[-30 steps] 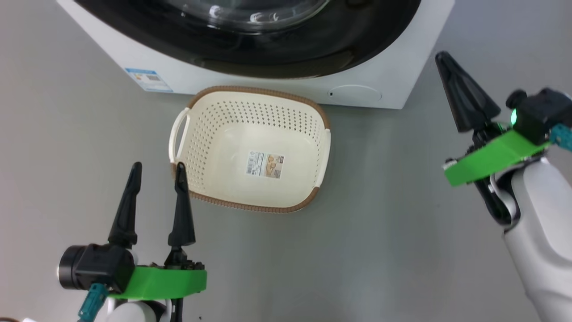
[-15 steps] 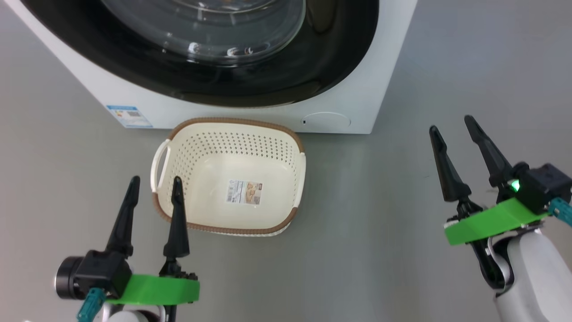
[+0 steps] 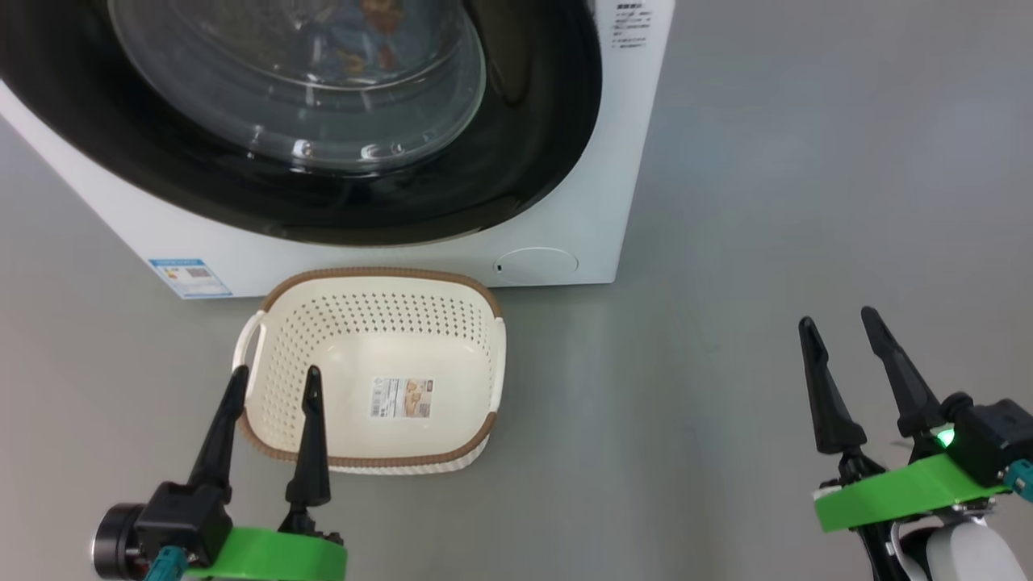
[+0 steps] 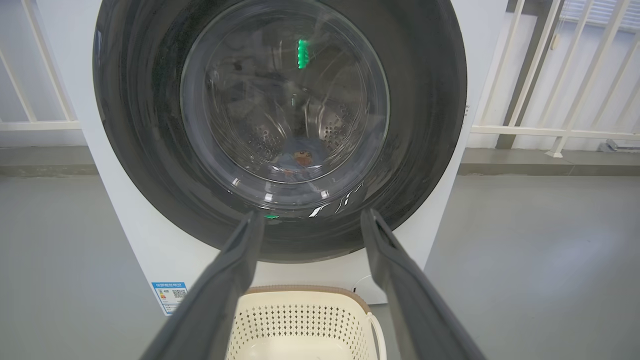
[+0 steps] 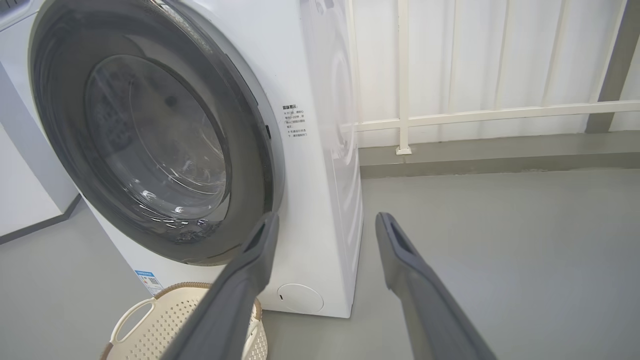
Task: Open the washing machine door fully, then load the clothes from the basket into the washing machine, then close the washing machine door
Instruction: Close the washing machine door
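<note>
The washing machine (image 3: 565, 202) stands on the grey floor (image 3: 726, 323) with its door (image 3: 524, 145) shut flat against the front, and through the glass bowl the clothes (image 4: 300, 159) lie low in the steel drum. The basket (image 3: 371, 319) sits on the floor just before the machine, below the door, between the blue energy label (image 3: 190, 277) and the round service cap (image 3: 537, 264), its bare bottom showing a paper label (image 3: 402, 398). The left end effector (image 3: 276, 371) hovers over the basket's near left corner, fingers spread wide around nothing. The right end effector (image 3: 838, 316) hangs well apart to the right over bare floor, likewise wide and gripping nothing
</note>
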